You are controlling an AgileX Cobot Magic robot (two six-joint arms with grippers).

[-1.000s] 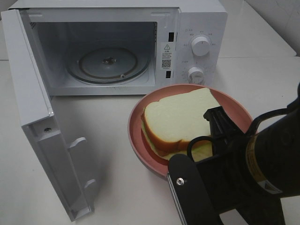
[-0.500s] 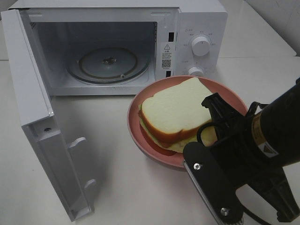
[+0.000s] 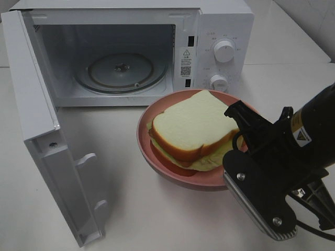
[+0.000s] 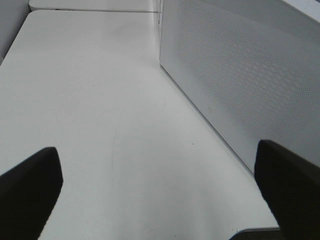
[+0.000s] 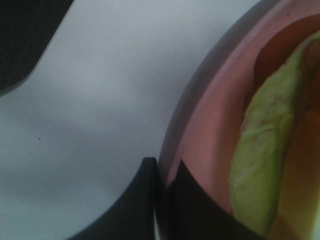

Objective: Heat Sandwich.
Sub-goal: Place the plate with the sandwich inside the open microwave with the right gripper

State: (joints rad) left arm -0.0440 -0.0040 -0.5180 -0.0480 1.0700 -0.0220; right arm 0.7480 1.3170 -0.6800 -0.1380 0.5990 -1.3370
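Resting on the pink plate, the sandwich is intact: the top slice sits square over its filling, and a green leaf shows at the near edge. It stands in front of the microwave, just before the control dials, and is not yet inside.

We note that the right end effector is pressed together on the plate's rim, on the side away from the door. It touches the plate only, not the bread.

We record one change over the last second. The plate and its load have shifted across the table toward the open cavity, and the arm has swung with them. The shadow under the plate suggests to us that it is carried clear of the table, though we cannot confirm this.

The door stands fully open and the glass turntable is bare. We judge the transfer to be under way, with placement still to come.

The left end effector is spread wide, holds nothing, and hangs over the table beside a white perforated panel.
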